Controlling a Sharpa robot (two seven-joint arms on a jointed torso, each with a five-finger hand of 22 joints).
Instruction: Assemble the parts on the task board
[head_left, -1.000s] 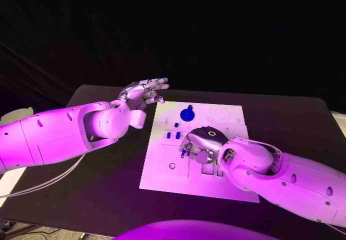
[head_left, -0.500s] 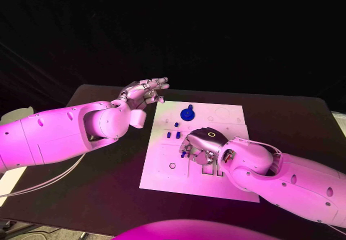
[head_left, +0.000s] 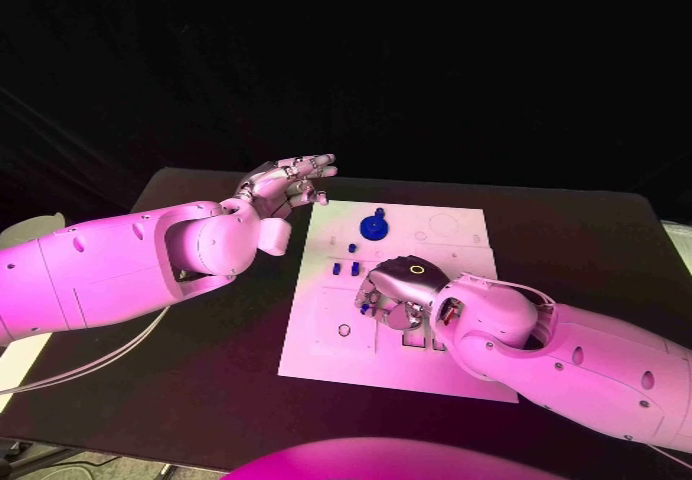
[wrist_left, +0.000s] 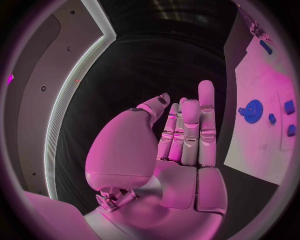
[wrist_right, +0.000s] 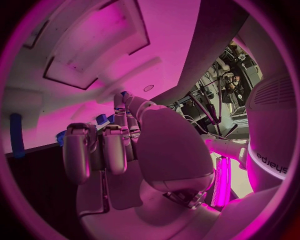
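The counter (head_left: 577, 240) is a black, matte slab. On it lies the board (head_left: 325, 340), a flat white rectangular plate with shallow slots and small round holes cut in it.

My right hand (head_left: 397, 295) is low over the middle of the board, knuckles up, fingers curled down toward the slots. In the right wrist view something small and blue sits at the fingertips (wrist_right: 125, 97), and I judge it to be a peg pinched between them, but I cannot tell for certain. I read the step as seating one small piece into a slot near the board's centre. The next move should need a slow, straight press down with the piece kept square to its slot, then letting go without dragging it out again.

My left hand (head_left: 289, 180) is raised off the board's far left corner, released, fingers straight and close together, holding nothing. In the left wrist view the palm (wrist_left: 178, 185) looks smooth and bare.

Loose pieces still on the board, all looking like hard plastic:
- a blue gear (head_left: 375, 228), a round toothed disc lying flat near the far edge; it also shows in the left wrist view (wrist_left: 253, 110).
- small blue pegs (head_left: 343, 268), short and blocky, between the gear and my right hand, near each other but apart.

Assembly looks early: most holes are unfilled.
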